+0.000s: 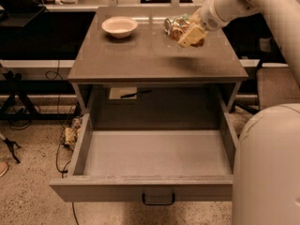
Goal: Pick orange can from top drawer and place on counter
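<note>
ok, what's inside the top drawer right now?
Nothing visible: the top drawer shows a bare floor. Its front panel hides the nearest strip of floor. The claw is letting go of the orange can above the counter, back right.

One camera looks down and forward from high in front, fairly near. The open shallow grey-brown drawer fills the lower middle; the glossy grey-brown surface lies beyond. The robot's pale body crowds the lower right corner; its hand, letting go of a small orange-gold can, hangs over the surface's far right.
</note>
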{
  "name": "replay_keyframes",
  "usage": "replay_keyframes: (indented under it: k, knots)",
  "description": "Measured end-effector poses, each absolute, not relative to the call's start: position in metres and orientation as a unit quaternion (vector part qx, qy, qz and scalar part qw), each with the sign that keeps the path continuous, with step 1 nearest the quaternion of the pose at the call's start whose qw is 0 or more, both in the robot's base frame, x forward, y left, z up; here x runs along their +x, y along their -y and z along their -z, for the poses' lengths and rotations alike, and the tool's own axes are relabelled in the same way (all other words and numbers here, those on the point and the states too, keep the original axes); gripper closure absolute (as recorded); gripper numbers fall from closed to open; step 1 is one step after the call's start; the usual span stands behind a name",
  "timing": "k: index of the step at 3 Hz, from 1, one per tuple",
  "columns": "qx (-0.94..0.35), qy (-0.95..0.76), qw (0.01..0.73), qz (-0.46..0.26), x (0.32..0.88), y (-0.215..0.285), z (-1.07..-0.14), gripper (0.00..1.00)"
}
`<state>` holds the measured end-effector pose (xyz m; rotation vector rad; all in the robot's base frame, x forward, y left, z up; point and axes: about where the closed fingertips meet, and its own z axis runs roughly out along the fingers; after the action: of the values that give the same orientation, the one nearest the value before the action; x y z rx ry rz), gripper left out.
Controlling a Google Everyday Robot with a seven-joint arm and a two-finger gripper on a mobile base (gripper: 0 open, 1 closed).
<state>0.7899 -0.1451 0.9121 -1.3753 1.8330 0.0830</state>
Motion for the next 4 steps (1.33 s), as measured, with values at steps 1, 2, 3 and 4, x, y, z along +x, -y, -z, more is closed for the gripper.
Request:
replay_keyframes:
  k: [1, 2, 3, 4]
  knots:
    - [-0.532, -0.747, 0.394, -0.061, 0.798, 0.146, -0.890, 0.21]
    - [-0.523, -0.756, 0.387, -0.072, 0.800, 0.148, -0.880, 0.00]
    - [-0.521, -0.759, 0.384, -0.075, 0.800, 0.148, -0.877, 0.00]
    - [-0.516, -0.761, 0.387, -0.071, 0.797, 0.156, -0.880, 0.00]
